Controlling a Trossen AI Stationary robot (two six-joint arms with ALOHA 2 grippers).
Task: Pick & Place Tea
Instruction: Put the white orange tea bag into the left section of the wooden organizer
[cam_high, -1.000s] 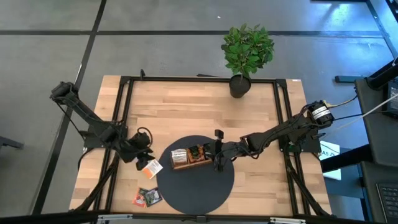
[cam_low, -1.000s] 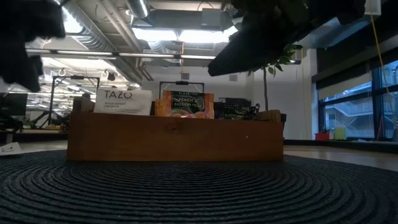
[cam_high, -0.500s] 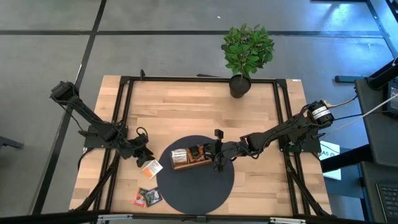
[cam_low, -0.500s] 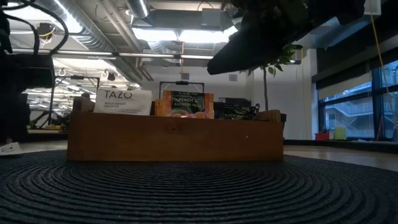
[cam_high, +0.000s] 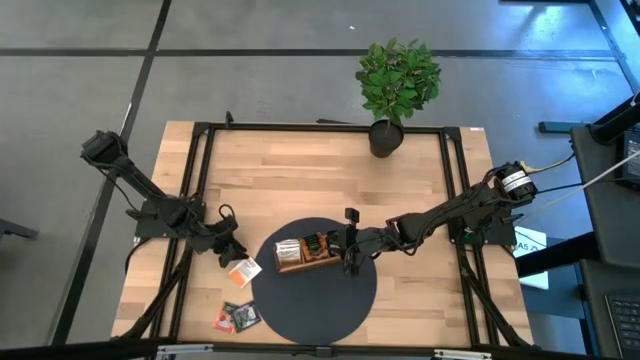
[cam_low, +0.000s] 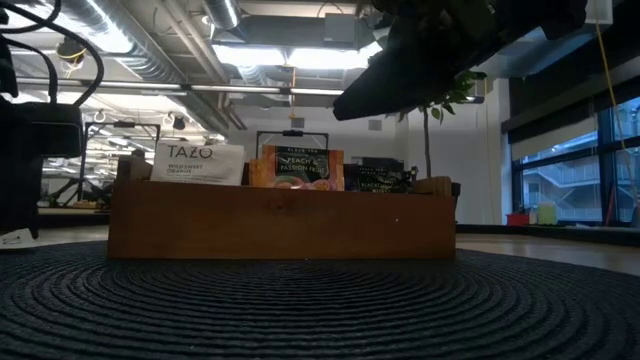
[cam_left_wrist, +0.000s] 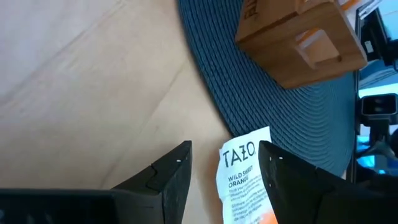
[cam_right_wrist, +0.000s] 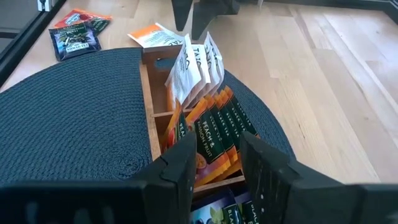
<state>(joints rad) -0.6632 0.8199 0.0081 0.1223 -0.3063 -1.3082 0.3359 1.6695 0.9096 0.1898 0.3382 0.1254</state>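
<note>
Two open, empty end effectors, left (cam_left_wrist: 224, 168) and right (cam_right_wrist: 217, 155), over a wooden table (cam_high: 300, 170) with dark round mat (cam_high: 320, 300).

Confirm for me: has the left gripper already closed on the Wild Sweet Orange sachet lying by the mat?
No. In the left wrist view the left gripper is open, and the sachet lies flat on the table between its spread fingers.

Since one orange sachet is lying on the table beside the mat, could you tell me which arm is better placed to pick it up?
The left. Its end effector is open right over the orange sachet; the right end effector sits by the tray.
</note>
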